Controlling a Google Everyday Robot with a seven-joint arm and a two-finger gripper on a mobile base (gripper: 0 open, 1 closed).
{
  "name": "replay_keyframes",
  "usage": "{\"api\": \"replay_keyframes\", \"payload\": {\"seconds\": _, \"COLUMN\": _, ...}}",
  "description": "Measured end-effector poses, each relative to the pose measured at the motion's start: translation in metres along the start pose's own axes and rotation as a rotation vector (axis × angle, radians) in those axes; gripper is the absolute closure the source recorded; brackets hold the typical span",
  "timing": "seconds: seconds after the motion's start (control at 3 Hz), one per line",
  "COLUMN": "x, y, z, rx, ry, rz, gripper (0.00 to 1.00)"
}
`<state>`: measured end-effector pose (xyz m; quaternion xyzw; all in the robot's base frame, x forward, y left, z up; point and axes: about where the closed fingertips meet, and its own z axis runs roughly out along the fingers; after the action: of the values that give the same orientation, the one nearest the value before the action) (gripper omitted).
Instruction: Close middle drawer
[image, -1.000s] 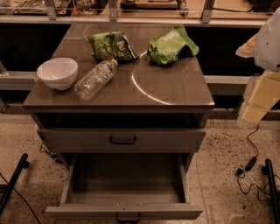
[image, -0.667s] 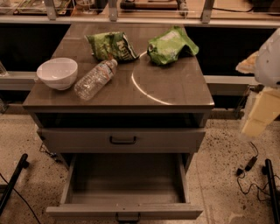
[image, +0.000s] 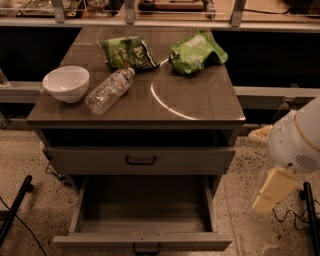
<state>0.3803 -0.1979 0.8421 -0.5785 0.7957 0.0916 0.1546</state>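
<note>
The middle drawer (image: 145, 210) is pulled far out of the grey-brown cabinet. Its deep box is bare, and its flat front (image: 90, 242) with a small dark bar handle (image: 146, 247) lies at the bottom edge of the camera view. Above it, another drawer front (image: 75, 160) with a like handle sits nearly flush. My arm comes in at the right edge as a white rounded body (image: 297, 142). The cream gripper (image: 272, 192) hangs below it, to the right of the open drawer and apart from it.
On the cabinet top (image: 200, 100) are a white bowl (image: 66, 83), a clear plastic bottle (image: 109, 90) lying on its side and two green snack bags (image: 127, 51) (image: 196, 51). A black leg (image: 15, 210) and cables cross the speckled floor at left. More cables lie at right.
My arm has come down and slightly left along the cabinet's right side, from tabletop height to drawer height. The drawers and tabletop items have not moved.
</note>
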Motion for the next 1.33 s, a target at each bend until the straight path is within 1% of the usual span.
{"api": "replay_keyframes", "payload": {"seconds": 0.33, "x": -0.009, "y": 0.030, "z": 0.078, "rx": -0.107, "ry": -0.043, "rz": 0.024, "gripper": 0.00}}
{"api": "replay_keyframes", "payload": {"seconds": 0.67, "x": 0.009, "y": 0.063, "z": 0.171, "rx": -0.250, "ry": -0.023, "rz": 0.080, "gripper": 0.00}}
{"api": "replay_keyframes", "payload": {"seconds": 1.0, "x": 0.010, "y": 0.065, "z": 0.174, "rx": -0.250, "ry": -0.023, "rz": 0.080, "gripper": 0.00}}
{"api": "replay_keyframes", "payload": {"seconds": 1.33, "x": 0.016, "y": 0.065, "z": 0.205, "rx": -0.278, "ry": -0.029, "rz": 0.089, "gripper": 0.00}}
